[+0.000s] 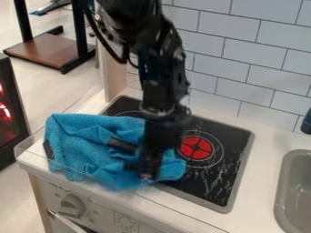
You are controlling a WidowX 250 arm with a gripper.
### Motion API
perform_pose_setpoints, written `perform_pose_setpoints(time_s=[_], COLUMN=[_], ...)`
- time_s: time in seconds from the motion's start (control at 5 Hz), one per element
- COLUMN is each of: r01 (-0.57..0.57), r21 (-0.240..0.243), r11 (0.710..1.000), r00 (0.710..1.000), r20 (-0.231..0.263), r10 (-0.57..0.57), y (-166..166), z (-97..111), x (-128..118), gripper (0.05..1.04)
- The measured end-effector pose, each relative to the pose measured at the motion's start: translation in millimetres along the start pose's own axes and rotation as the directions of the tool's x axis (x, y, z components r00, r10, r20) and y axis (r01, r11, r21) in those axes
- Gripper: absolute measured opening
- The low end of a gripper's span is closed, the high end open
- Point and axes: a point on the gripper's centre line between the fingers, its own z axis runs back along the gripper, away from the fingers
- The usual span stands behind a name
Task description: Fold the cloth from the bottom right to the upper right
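Your black two-finger claw (144, 169) is over the rumpled blue fabric cloth (85, 148), partly on the flat black stovetop (222, 184); blur hides whether it's open or closed, so you can't tell.

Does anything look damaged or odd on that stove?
Pale streaks, perhaps scratches, mark the front right of the black cooktop. The blue cloth looks rumpled rather than flat, reaching the counter's front edge.

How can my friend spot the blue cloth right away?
Find the toy kitchen's white counter, then its black stovetop. The cloth lies crumpled over the stovetop's left part in the picture. Unlike the flat, red circle beside it, it's bright blue and bunched up.
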Motion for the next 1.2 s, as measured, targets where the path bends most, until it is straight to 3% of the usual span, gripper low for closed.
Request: perform_pose_setpoints(time_s=[0.2,0.6,0.8,1.2], r01=[-0.042,-0.189,-0.237,-0.333], r21=[-0.001,0.05,0.052,0.054], r11=[0.999,0.981,0.97,0.941], r00=[0.999,0.977,0.966,0.941], r20=[0.023,0.108,0.116,0.082], r10=[0.042,0.183,0.23,0.328], y=[3.3,52.9,72.8,111.6], z=[18.2,49.8,50.1,35.1], x=[-3.1,-18.3,-23.6,-32.5], gripper=[0.055,0.055,0.055,0.055])
